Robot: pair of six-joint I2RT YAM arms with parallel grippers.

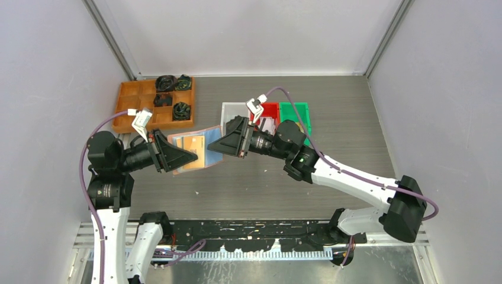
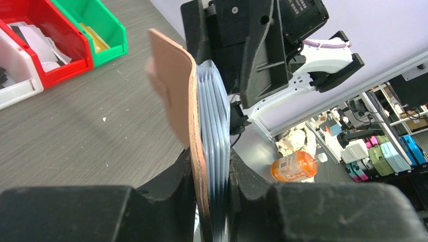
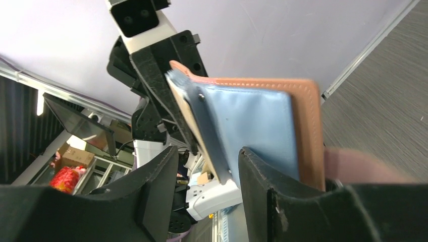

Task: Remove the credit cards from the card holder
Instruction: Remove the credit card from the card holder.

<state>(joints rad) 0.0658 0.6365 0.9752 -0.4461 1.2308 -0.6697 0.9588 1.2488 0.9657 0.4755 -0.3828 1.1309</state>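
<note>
The card holder (image 1: 195, 148), brown leather with a stack of blue plastic sleeves, is held up above the table's middle. My left gripper (image 1: 186, 157) is shut on its left edge. In the left wrist view the leather cover (image 2: 174, 91) and the sleeves stand edge-on, clamped in the left gripper (image 2: 212, 201). My right gripper (image 1: 216, 146) faces it from the right. In the right wrist view the right gripper (image 3: 208, 151) is open, with the edge of the front sleeve of the card holder (image 3: 257, 121) between its fingers. I can make out an orange card in the holder in the top external view.
A wooden compartment tray (image 1: 133, 97) holding dark objects sits at the back left. White (image 1: 232, 110), red (image 1: 270, 109) and green (image 1: 294, 111) bins stand behind the right gripper. An orange bottle (image 2: 295, 166) lies beyond the table.
</note>
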